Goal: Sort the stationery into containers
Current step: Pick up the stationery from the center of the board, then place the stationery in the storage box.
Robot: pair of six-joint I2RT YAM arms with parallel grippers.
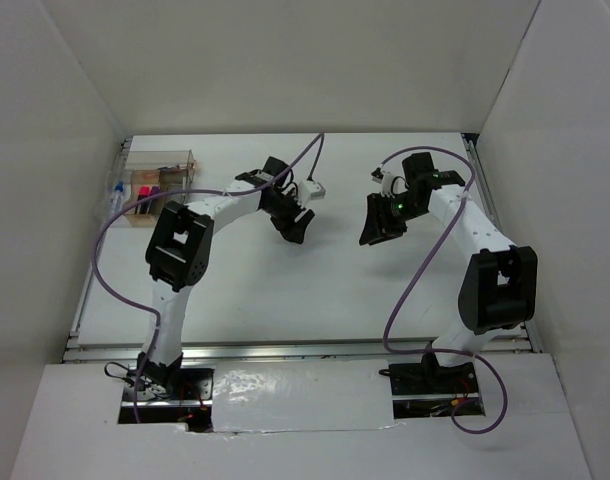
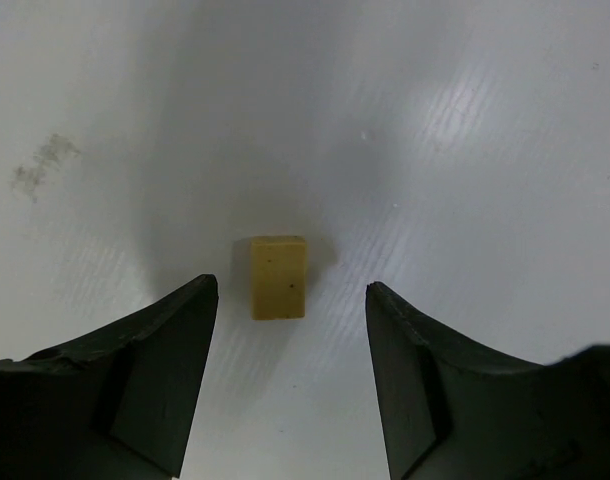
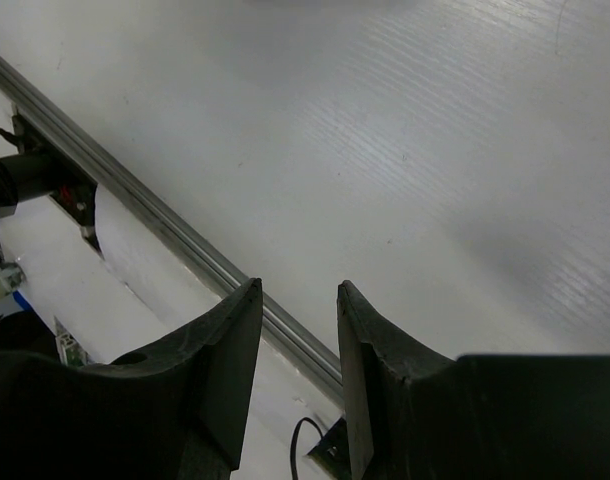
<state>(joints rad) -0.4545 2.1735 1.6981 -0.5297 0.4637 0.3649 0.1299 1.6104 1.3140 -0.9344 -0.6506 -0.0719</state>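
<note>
Overhead, the left gripper hangs over mid-table with its jaws spread wide, gripping nothing. Its wrist view shows a tan eraser block lying on the white table between the fingertips, touching neither. The right gripper hovers empty, jaws narrowly apart. The clear compartment box sits in the far left corner.

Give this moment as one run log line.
left tool: open, over small tan rectangular eraser block | right tool: open, empty | grip: none yet
</note>
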